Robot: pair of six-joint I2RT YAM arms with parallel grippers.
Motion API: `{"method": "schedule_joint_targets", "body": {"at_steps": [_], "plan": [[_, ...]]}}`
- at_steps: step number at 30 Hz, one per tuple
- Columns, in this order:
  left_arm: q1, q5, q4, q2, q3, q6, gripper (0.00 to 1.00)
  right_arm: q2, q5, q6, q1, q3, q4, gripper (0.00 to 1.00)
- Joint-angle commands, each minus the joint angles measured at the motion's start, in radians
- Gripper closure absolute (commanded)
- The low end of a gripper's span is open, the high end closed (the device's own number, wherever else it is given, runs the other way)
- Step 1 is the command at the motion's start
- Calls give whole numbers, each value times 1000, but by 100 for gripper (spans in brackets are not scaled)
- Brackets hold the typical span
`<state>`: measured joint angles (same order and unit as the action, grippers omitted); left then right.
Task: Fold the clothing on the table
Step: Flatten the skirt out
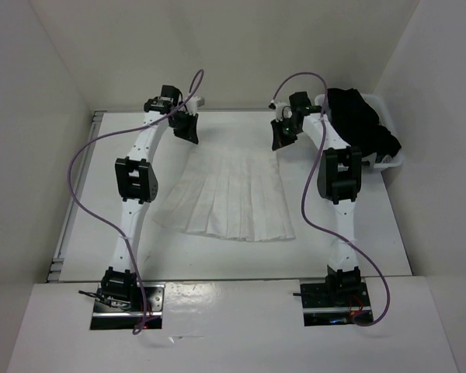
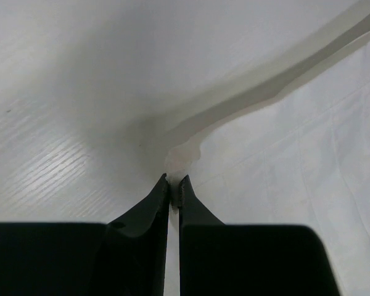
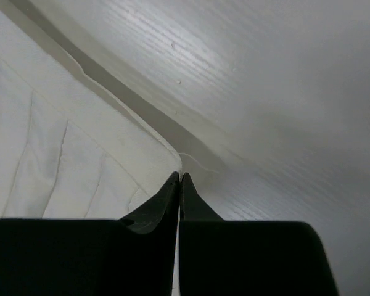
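A white pleated skirt lies spread on the white table between two robot arms. Its narrow waistband points toward the far wall and its wider hem fans out toward the arm bases. The thin fabric lies mostly flat, and the vertical pleats run as long, straight creases from band to hem. The hem's left corner flares out farther than its right.

The left gripper is down at the waistband's left corner. In its wrist view the black fingers are pressed together, with a small bunch of pale cloth caught at the tips. The skirt's edge rises off the tabletop there and casts a soft shadow beneath. The right gripper is at the opposite corner of the band. In its wrist view the jaws are clamped tight on the point of the fabric edge, a loose thread curls just beside the tips, and faint stitched pleat lines cross the cloth to the left.

At the table's far right corner a white plastic basket holds a heap of black garments, well apart from the skirt. Purple cables loop from each arm.
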<state>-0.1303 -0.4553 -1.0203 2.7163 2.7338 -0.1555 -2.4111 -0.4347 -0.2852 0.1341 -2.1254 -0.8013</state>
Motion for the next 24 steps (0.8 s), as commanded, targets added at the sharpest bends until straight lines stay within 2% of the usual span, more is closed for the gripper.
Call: {"method": "schedule_joint_targets", "body": {"at_steps": [1,10,18,24], "plan": [[23,15,-81,1,110,-26,100,32,57,3,16,-74,-19,100],[23,-49,-81,-137,136,5,100,153,105,23,45,-64,-10,100],[32,-118,-132,-256,84,-4,100,247,116,23,45,25,20,100],[50,-109,-167,-299,75,-22,100,328,125,23,45,119,53,100]]}}
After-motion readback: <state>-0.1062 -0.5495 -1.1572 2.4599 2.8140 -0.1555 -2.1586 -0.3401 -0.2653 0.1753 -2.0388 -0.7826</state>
